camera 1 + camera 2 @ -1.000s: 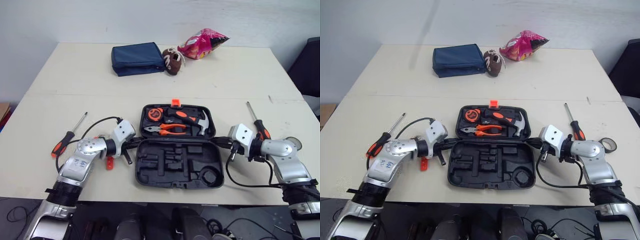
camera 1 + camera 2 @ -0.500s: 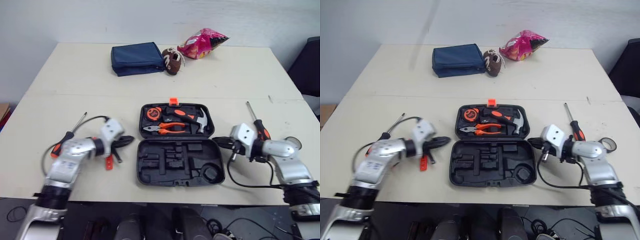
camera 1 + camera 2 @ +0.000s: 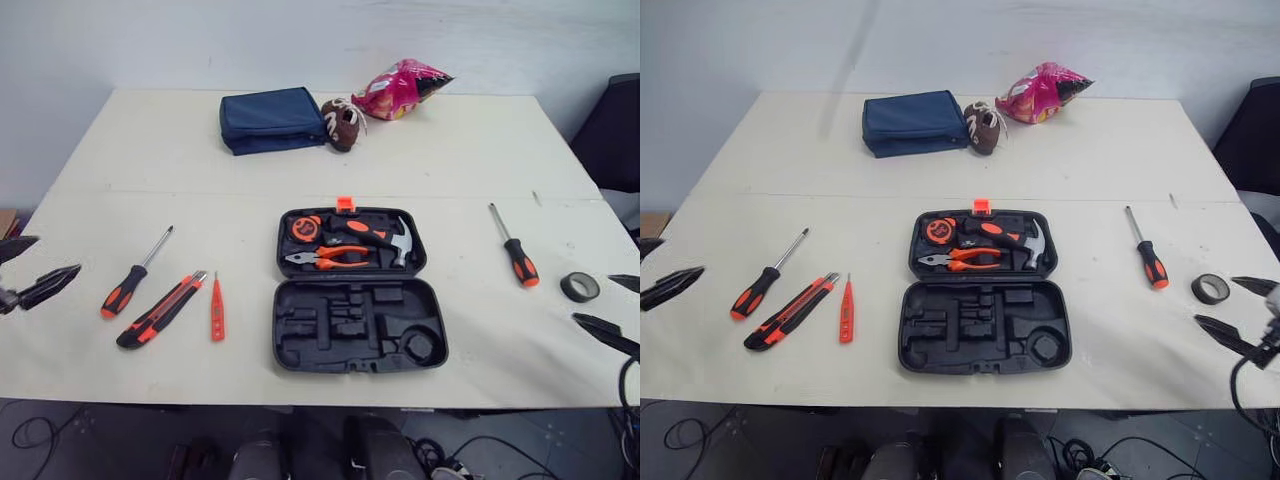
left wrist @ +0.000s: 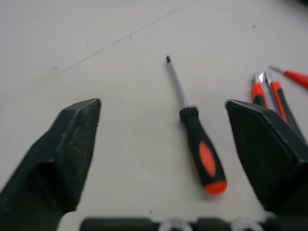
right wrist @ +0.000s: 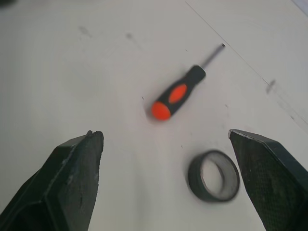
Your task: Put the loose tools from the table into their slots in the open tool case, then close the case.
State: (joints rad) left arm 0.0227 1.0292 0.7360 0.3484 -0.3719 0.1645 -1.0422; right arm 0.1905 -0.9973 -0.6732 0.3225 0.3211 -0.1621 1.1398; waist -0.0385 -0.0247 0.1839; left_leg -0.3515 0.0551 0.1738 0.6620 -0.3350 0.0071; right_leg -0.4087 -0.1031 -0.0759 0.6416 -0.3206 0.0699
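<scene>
I read the open tool case (image 3: 360, 290) at the centre of the counter (image 3: 300, 180), both halves lying flat. The far half carries a tape measure (image 3: 307, 227), pliers (image 3: 335, 259) and a hammer (image 3: 380, 238); the near half shows bare moulded slots. Left of the case, apart from it, three loose tools lie side by side: the left screwdriver (image 3: 135, 275), a utility knife (image 3: 160, 310) and a tester pen (image 3: 216, 310). Right of the case lie the right screwdriver (image 3: 515, 250) and, near its handle end, a black tape roll (image 3: 579, 287). The left claw (image 4: 162, 103) hangs at the counter's left edge, fingers spread wide and gripping nothing, facing the left screwdriver. The right claw (image 5: 164, 134) hangs at the right edge, likewise spread wide and empty, near the tape roll. Along the far side sit a blue pouch (image 3: 272, 118), a brown shoe (image 3: 343, 122) and a pink snack bag (image 3: 405, 85).
</scene>
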